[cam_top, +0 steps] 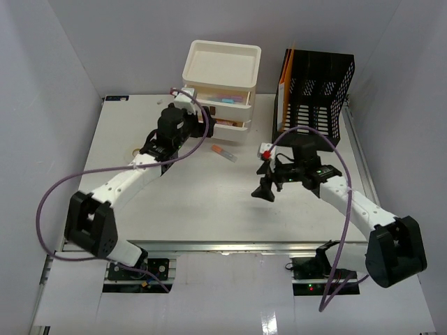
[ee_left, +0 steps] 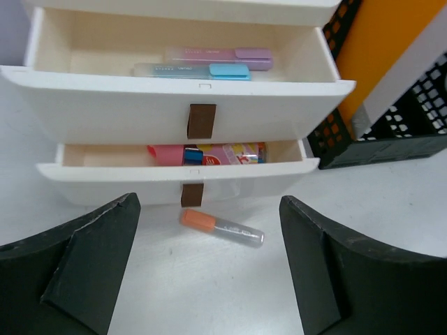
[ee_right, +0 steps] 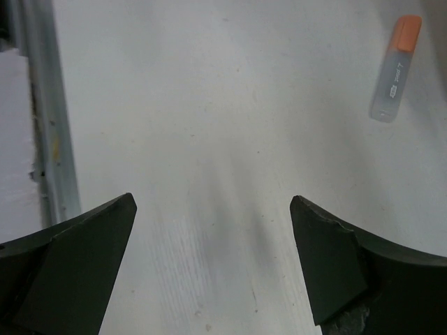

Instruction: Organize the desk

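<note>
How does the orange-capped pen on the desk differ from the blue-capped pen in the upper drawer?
The orange-capped pen lies on the desk, slanted; the blue-capped pen lies inside the upper drawer, parallel to its front. Their caps differ: orange against blue. Both lie flat with translucent bodies.

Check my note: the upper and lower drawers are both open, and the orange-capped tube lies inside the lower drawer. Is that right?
Not quite. The upper drawer and lower drawer are both open, but the orange-capped tube lies on the desk just in front of the lower drawer, not inside it. The left wrist view shows this.
</note>
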{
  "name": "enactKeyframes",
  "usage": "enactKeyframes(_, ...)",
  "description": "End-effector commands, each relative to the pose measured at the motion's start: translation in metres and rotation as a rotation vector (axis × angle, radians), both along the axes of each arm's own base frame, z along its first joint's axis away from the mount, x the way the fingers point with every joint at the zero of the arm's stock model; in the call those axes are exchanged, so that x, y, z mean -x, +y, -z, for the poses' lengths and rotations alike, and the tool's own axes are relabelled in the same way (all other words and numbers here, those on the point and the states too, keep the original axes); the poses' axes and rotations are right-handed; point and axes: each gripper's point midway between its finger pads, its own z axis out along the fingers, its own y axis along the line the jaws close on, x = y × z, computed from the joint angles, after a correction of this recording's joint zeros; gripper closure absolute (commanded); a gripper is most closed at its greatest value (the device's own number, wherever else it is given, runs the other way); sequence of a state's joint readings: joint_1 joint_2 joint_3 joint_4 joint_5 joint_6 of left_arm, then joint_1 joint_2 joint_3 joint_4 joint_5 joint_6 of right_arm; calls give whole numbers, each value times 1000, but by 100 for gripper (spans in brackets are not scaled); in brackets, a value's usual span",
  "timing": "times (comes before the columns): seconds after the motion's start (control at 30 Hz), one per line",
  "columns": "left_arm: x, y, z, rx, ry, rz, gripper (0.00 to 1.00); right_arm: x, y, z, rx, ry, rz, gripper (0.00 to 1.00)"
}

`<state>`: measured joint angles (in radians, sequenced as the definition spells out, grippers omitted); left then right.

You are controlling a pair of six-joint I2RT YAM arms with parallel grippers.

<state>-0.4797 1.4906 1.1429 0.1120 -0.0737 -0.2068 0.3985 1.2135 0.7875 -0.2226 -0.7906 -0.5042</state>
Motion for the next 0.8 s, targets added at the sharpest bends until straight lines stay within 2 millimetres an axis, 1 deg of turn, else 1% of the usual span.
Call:
enactKeyframes(0.0, 67, 34, -58, 3, -114, 34, 5, -68, 3, 23, 258, -150, 284, 2)
enactKeyframes(0.07, 96, 49, -49, -10, -116, 35, 3, -90, 15, 33, 316, -156, 388, 4)
enactKeyframes(0.1, 110, 59, -32, -27, -105, 26, 3, -96, 22, 36, 319, -147, 398, 5)
enactKeyframes(0.13, 124, 69, -23, -35, -108, 15, 3, -102, 30, 38, 314, -132, 403, 6)
enactKeyframes(0.2, 149, 88, -27, -33, -150, -16, 2, -109, 47, 45, 283, -85, 396, 6)
enactKeyframes(0.27, 166, 105, -19, -45, -167, -53, 2, -121, 61, 46, 250, -90, 405, 7)
enactKeyframes(0.3, 173, 113, -10, -56, -164, -68, 2, -126, 67, 52, 248, -91, 405, 7)
enactKeyframes(0.33, 178, 118, 4, -76, -142, -81, 2, -131, 72, 58, 252, -93, 401, 8)
enactKeyframes(0.37, 181, 123, 19, -94, -127, -93, 2, -137, 77, 56, 248, -106, 400, 8)
enactKeyframes(0.4, 185, 127, 27, -105, -127, -100, 2, -142, 81, 59, 250, -118, 401, 10)
enactKeyframes(0.5, 192, 136, 6, -70, -183, -132, 2, -153, 87, 69, 262, -151, 410, 9)
enactKeyframes(0.6, 192, 135, 6, -74, -199, -127, 2, -163, 95, 71, 254, -189, 432, 6)
enactKeyframes(0.67, 191, 134, 8, -78, -179, -122, 2, -167, 97, 85, 280, -181, 446, 1)
enactKeyframes(0.7, 191, 133, 9, -82, -177, -116, 2, -172, 96, 87, 292, -192, 473, 0)
enactKeyframes(0.77, 190, 130, 10, -87, -172, -105, 2, -176, 97, 94, 302, -197, 494, 10)
